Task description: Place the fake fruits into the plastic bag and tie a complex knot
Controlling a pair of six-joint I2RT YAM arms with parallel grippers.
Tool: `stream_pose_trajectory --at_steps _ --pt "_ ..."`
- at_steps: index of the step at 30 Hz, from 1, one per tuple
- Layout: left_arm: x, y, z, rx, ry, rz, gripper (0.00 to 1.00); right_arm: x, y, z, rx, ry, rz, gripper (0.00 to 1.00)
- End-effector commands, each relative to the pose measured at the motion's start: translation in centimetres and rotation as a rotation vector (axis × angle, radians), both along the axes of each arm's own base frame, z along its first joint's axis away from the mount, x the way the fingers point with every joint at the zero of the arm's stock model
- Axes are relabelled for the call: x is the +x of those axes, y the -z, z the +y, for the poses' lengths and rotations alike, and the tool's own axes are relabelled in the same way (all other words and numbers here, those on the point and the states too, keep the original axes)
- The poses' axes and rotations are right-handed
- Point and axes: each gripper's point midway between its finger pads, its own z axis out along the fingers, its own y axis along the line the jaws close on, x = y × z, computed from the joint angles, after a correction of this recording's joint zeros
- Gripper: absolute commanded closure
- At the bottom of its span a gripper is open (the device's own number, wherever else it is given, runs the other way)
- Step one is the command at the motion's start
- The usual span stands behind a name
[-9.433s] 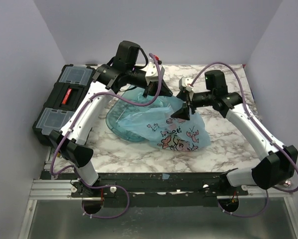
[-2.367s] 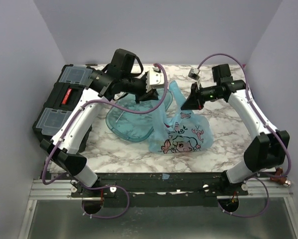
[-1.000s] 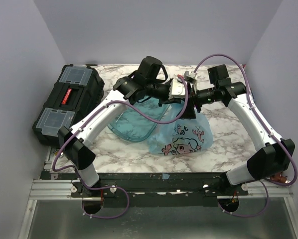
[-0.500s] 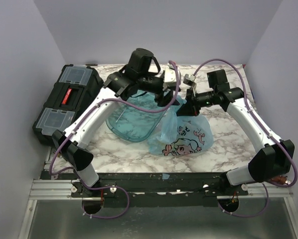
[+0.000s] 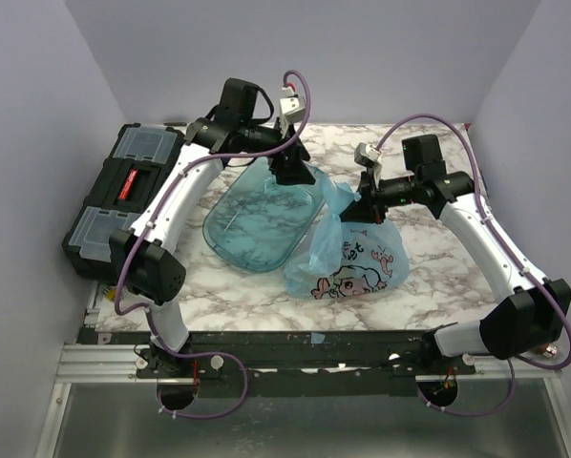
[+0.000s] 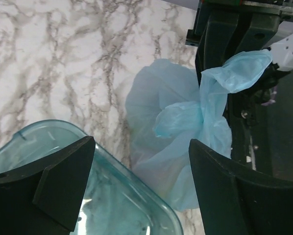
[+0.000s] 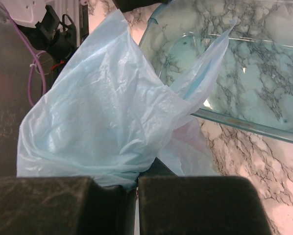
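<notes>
1. Reference item. The teal tray (image 5: 230,232) lies near the middle of the marble desk (image 5: 238,291). All positions below are given relative to it.

2. Plastic bag. The light-blue plastic bag (image 5: 352,262) rests on the desk at the tray's near right corner, printed side up. Its film meets the tray rim. The body bulges, but the film hides the contents, so no fruit can be identified. The neck (image 6: 178,120) is gathered and twisted above the body, just right of the tray. Whether it is tied cannot be told. One tail (image 6: 239,66) rises from the neck, away from the tray, to the right pincer.

3. Right pincer. The right pincer (image 5: 362,205) sits just beyond the tray's right edge, above the bag. It is pressed together and pinches the bag film. In the right wrist view the film (image 7: 102,112) bunches and runs into the seam between the two fingers (image 7: 43,205), with the tray (image 7: 254,63) behind it.

4. Left pincer. The left pincer (image 5: 292,174) hangs over the tray's far end and is tilted far over. It is spread. In the left wrist view its fingers (image 6: 58,186) stand wide apart, with the tray rim (image 6: 122,196) and the bag visible between them and nothing gripped.

5. Other items. A black toolbox (image 5: 123,196) sits to the tray's left, apart from it, at the desk edge.
</notes>
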Motion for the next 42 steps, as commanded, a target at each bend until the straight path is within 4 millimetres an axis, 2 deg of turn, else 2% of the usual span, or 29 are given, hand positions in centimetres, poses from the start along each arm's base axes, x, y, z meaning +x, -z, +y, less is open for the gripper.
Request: stream_pose_trajectory --at_steps 1,5,9,14,15,16,18,20,27,33,35,38,41,42 --pt "-2.2 -1.1 -2.0 -0.090 0.100 0.092 0.20 -0.7 -0.2 0.1 0.010 -0.040 -0.029 0.95" --pt "-2.5 -0.2 -3.4 -0.104 0.155 0.155 0.28 -0.7 -0.2 0.0 0.006 -0.034 -0.034 0.96" --pt "-3.7 0.0 -3.9 -0.123 0.221 0.215 0.51 -0.7 0.2 -0.1 -0.006 -0.028 -0.026 0.95" --pt "-4.0 1.1 -3.8 -0.100 0.206 0.235 0.52 -0.8 0.4 -0.2 -0.011 -0.023 -0.035 0.94" --pt "-4.0 1.4 -3.7 -0.091 0.200 0.240 0.55 -0.8 0.4 -0.2 -0.011 -0.022 -0.037 0.94" --pt "-4.0 1.6 -3.6 -0.082 0.191 0.242 0.63 -0.8 0.4 -0.2 -0.011 -0.020 -0.033 0.94" --pt "-3.7 1.8 -3.1 -0.074 0.171 0.250 0.89 -0.7 0.7 -0.3 -0.019 -0.012 -0.026 0.93" --pt "-3.3 1.3 -2.5 -0.075 0.151 0.252 1.00 -0.7 1.2 -0.4 -0.032 -0.003 -0.018 0.92" --pt "-3.2 -0.3 -0.6 -0.079 0.094 0.192 1.00 -0.8 4.2 -1.1 -0.086 0.017 0.008 0.84" --pt "-2.6 -0.8 0.3 -0.082 0.036 0.174 1.00 -0.6 6.4 -1.6 -0.132 0.032 0.032 0.83" --pt "-2.4 -1.4 0.7 -0.088 0.018 0.178 1.00 -0.3 6.4 -1.6 -0.135 0.042 0.038 0.84" --pt "-3.7 -2.3 0.9 -0.103 0.032 0.197 1.00 0.5 5.7 -1.1 -0.106 0.072 0.051 0.90" --pt "-5.2 -2.1 0.6 -0.131 0.049 0.282 1.00 1.0 4.9 -0.6 -0.074 0.092 0.071 0.99" --pt "-5.5 -1.9 0.6 -0.130 0.046 0.276 1.00 0.9 4.7 -0.5 -0.064 0.093 0.077 0.99"
